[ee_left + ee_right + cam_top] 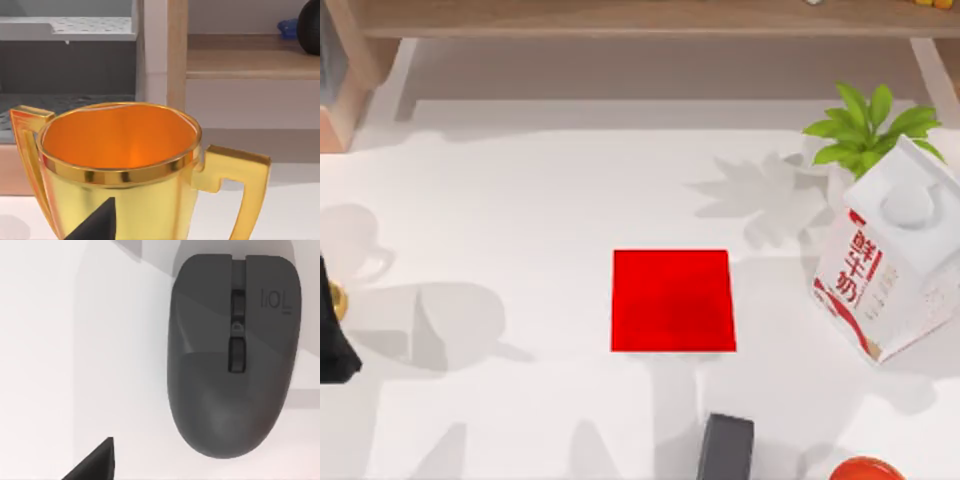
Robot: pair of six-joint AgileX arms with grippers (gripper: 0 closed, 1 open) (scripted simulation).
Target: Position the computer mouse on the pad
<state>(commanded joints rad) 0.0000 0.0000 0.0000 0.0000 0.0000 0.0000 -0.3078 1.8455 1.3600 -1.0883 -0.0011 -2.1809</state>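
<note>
The computer mouse [234,355] lies flat on the white desk [520,200] directly below the right tool's wrist camera, untouched; one dark fingertip [92,462] shows beside it, and the tool's opening cannot be determined. The pad [673,300] lies bare at the desk's centre. At the desk's left edge, the left tool faces a gold trophy cup [120,170]; its opening cannot be determined.
</note>
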